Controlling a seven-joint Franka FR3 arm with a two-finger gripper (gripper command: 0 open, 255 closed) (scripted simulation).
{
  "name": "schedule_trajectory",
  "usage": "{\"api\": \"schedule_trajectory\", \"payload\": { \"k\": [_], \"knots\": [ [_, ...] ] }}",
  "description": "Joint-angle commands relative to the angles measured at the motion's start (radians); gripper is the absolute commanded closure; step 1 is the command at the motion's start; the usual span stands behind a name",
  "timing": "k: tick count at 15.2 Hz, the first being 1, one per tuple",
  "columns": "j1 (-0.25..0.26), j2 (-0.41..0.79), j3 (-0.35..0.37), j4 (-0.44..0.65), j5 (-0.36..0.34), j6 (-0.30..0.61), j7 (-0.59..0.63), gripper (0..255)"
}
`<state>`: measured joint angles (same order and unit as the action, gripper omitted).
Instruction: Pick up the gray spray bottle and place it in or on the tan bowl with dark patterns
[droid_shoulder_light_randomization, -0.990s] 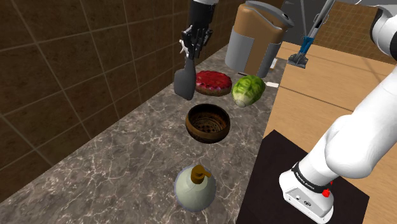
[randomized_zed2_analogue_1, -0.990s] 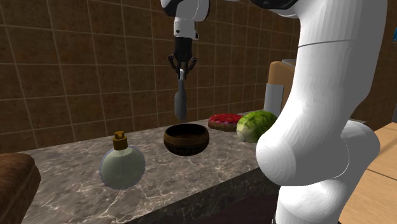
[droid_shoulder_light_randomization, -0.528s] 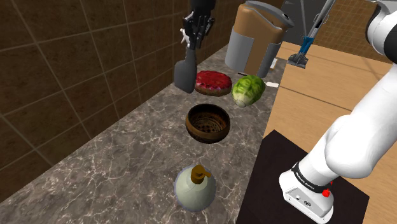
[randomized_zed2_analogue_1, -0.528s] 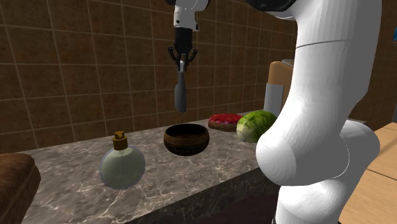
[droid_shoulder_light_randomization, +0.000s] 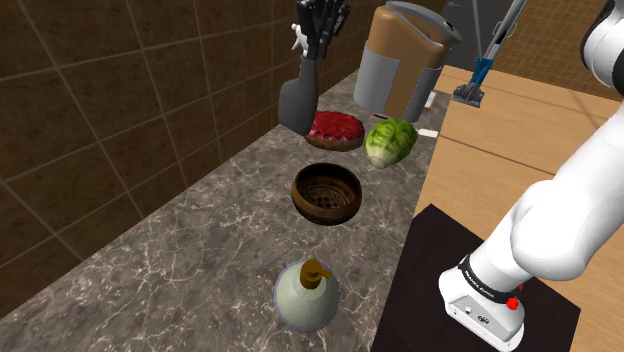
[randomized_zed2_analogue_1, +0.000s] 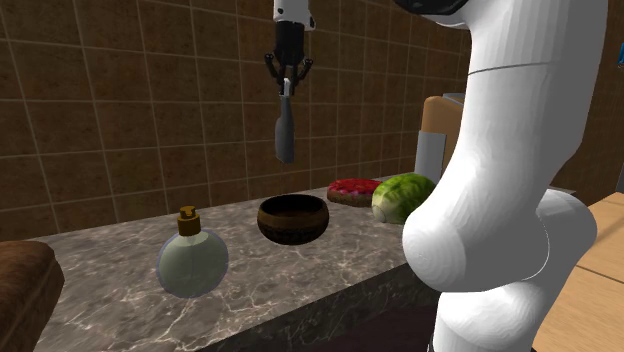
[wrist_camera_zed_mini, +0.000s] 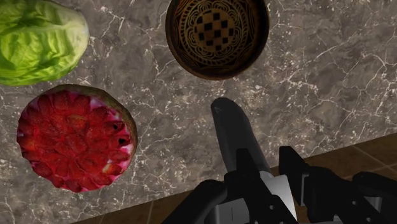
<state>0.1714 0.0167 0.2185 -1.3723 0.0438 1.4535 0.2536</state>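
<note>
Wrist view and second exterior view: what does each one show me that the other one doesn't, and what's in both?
Wrist view: the checkered pattern inside the bowl, seen from straight above. Second exterior view: the round flask with a gold cap and the big white arm. Both: the gripper shut on the gray spray bottle up in the air, the bowl, the red tart, the green lettuce and the marble counter.

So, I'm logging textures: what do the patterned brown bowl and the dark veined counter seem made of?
Patterned brown bowl: probably wood or fired clay, matte, with a dark checker pattern inside. Dark veined counter: polished-looking stone, likely marble, by its pale veins.
</note>
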Motion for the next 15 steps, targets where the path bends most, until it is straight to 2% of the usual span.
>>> {"api": "schedule_trajectory", "payload": {
  "k": [1, 10, 15],
  "knots": [
    [0.003, -0.052, 0.004, -0.028, 0.011, -0.023, 0.010, 255],
    [0.018, -0.252, 0.010, -0.056, 0.059, -0.187, 0.051, 255],
    [0.018, -0.302, 0.005, -0.183, 0.067, -0.109, 0.039, 255]
  ]
}}
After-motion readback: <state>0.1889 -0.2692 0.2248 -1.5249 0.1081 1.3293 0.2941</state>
